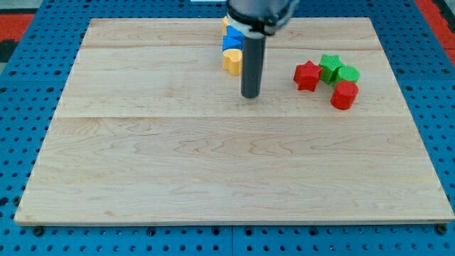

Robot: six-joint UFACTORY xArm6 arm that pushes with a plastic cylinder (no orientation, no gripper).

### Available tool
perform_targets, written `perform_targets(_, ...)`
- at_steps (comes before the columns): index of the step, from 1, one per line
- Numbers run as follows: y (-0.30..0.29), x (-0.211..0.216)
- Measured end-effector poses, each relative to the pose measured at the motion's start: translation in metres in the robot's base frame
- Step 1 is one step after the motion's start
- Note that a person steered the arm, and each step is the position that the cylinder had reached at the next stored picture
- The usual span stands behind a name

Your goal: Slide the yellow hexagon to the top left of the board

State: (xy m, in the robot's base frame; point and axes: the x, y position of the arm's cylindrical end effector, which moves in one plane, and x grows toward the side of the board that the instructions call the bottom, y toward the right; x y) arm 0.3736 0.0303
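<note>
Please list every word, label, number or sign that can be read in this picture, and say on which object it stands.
None: no readable text shows anywhere.
The wooden board, the yellow hexagon, the other coloured blocks and the dark rod ending in my tip are all unmarked; the tip stands just right of and in front of the yellow heart.

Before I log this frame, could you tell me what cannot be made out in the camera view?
- Yellow heart: its right side is hidden behind my tip's rod, so contact cannot be judged.
- Blue block: partly covered by the arm; shape unclear.
- A yellow piece at the view's top: mostly hidden by the arm.
- Green blocks: crowded against the red blocks; the right one's shape is unclear.
</note>
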Motion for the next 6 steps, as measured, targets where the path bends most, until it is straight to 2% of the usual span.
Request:
perform_targets(2, 0.08, -0.017)
perform_targets(4, 0.101, -0.018)
perform_targets(6, 0.078, -0.058)
